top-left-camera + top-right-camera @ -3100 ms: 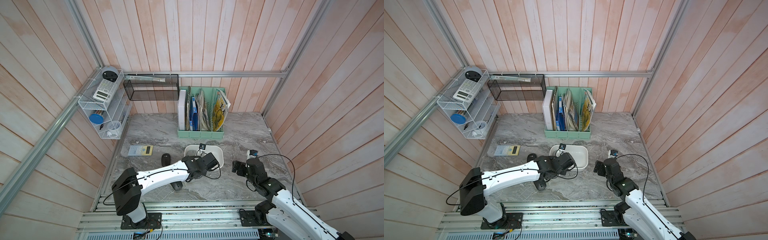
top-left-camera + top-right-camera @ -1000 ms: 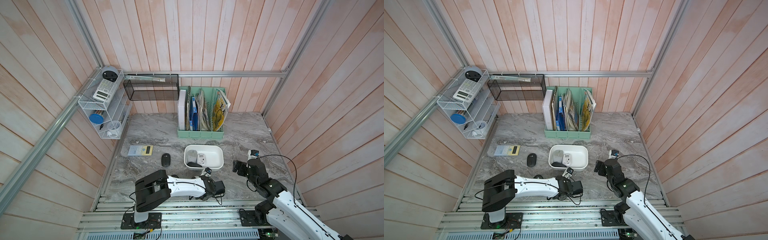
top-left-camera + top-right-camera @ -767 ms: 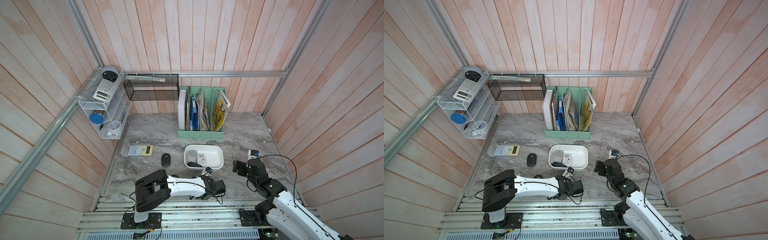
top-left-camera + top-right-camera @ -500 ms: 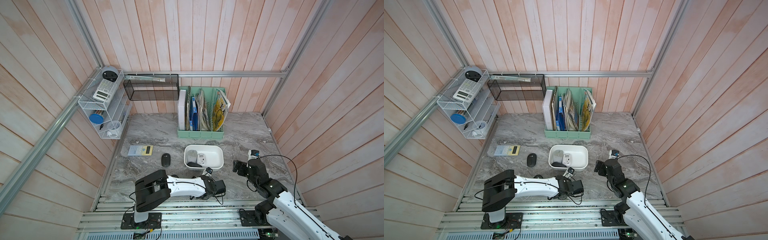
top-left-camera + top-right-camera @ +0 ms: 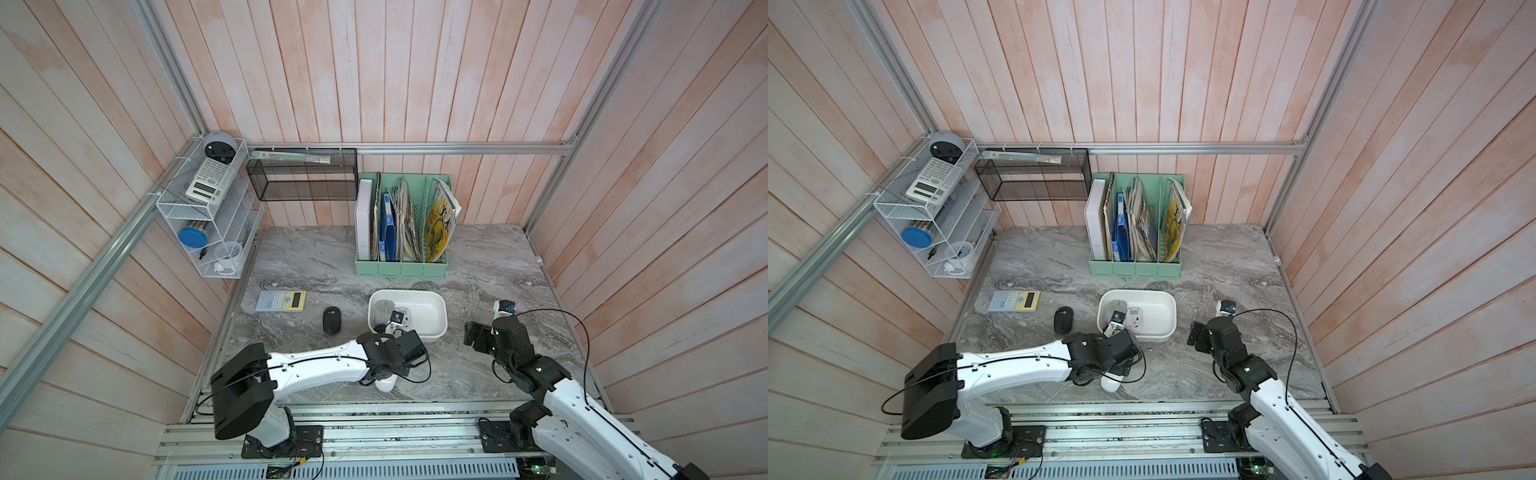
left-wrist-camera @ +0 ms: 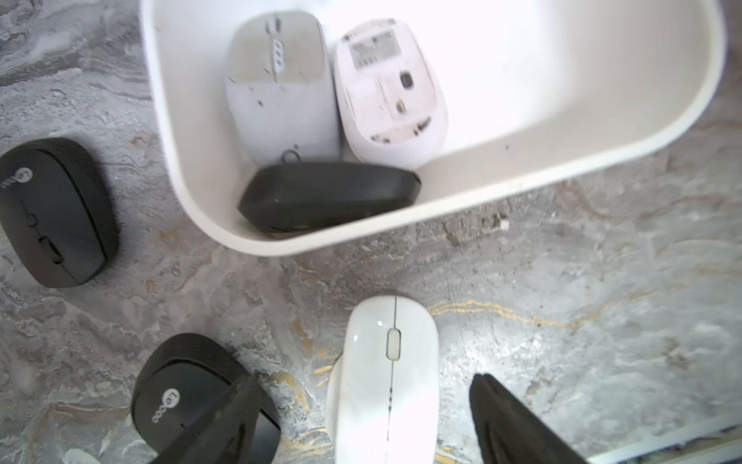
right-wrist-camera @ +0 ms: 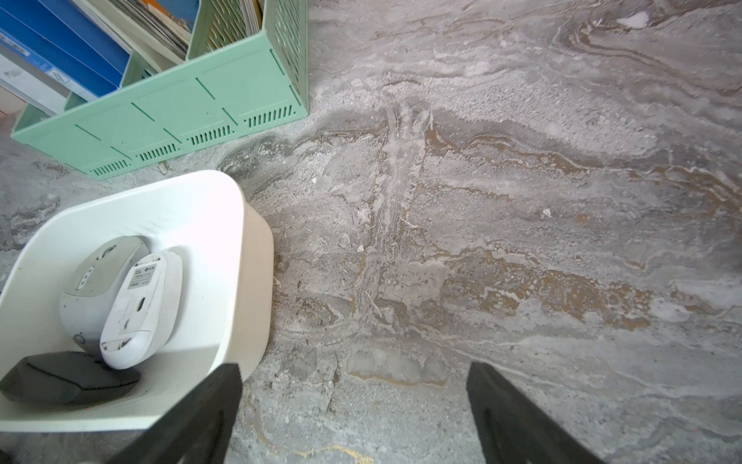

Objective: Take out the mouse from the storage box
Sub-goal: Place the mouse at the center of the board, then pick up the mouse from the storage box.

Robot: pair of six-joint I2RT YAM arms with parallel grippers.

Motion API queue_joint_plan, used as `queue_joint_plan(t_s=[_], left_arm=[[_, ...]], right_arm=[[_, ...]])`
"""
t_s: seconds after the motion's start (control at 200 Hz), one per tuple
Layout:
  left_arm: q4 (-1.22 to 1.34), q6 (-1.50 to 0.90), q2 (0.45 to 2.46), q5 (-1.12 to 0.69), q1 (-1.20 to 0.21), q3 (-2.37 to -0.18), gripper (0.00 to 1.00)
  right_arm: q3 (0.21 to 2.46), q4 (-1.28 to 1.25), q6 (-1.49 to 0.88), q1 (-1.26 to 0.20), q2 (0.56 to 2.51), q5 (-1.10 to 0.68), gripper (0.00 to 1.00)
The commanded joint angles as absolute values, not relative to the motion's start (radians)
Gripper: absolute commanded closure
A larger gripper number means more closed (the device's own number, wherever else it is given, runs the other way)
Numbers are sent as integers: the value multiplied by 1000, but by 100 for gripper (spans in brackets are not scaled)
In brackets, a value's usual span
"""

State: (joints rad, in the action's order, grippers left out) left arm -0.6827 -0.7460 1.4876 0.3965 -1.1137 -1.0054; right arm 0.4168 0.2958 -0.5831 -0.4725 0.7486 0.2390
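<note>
Mouse check: is the white mouse (image 6: 387, 377) out of the storage box (image 6: 562, 104)? (Ana)

Out, I'd say. It lies button side up on the bare table (image 6: 602, 321), near the box's wall but apart from it. In both top views it peeps out under the wrist, below the box, in the lower middle of the frame. (Ben)

Why does the left tool (image 6: 363, 379) stand around it like that? (Ana)

Its fingers (image 6: 217, 418) are spread, one on each side, with table showing in both gaps, so nothing is pinched. That width, I judge, would let the tool rise without dragging the mouse along. (Ben)

And the arms? (Ana)

The left arm (image 5: 316, 368) reaches low from its base at the lower left of the frame. Its forearm runs rightward and the wrist is bent down over the mouse. The right tool (image 7: 355, 367) is spread too and empty, over bare table to the right of the box. The right arm (image 5: 569, 399) is folded at the elbow, clear of the work. (Ben)

What remains? (Ana)

A black mouse (image 6: 56, 213) and a second black mouse (image 6: 180, 373) lie on the table. Three crowd the box's left end: a grey mouse (image 6: 277, 80), an upturned mouse (image 6: 389, 92), and a dark mouse (image 6: 329, 193) on its edge along the wall. That last one looks the awkward one to pinch. (Ben)
</note>
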Motion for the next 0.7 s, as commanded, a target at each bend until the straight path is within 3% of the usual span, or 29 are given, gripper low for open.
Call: queue_joint_plan(t_s=[0.0, 0.43, 0.695], left_arm=[[-591, -754, 1364, 357, -1030, -927, 10], [-427, -714, 991, 225, -581, -641, 3], [-378, -640, 890, 232, -528, -541, 0]], right_arm=[[483, 320, -588, -471, 786, 180, 5], [695, 342, -614, -666, 1074, 227, 5], [832, 321, -625, -718, 1292, 186, 5]])
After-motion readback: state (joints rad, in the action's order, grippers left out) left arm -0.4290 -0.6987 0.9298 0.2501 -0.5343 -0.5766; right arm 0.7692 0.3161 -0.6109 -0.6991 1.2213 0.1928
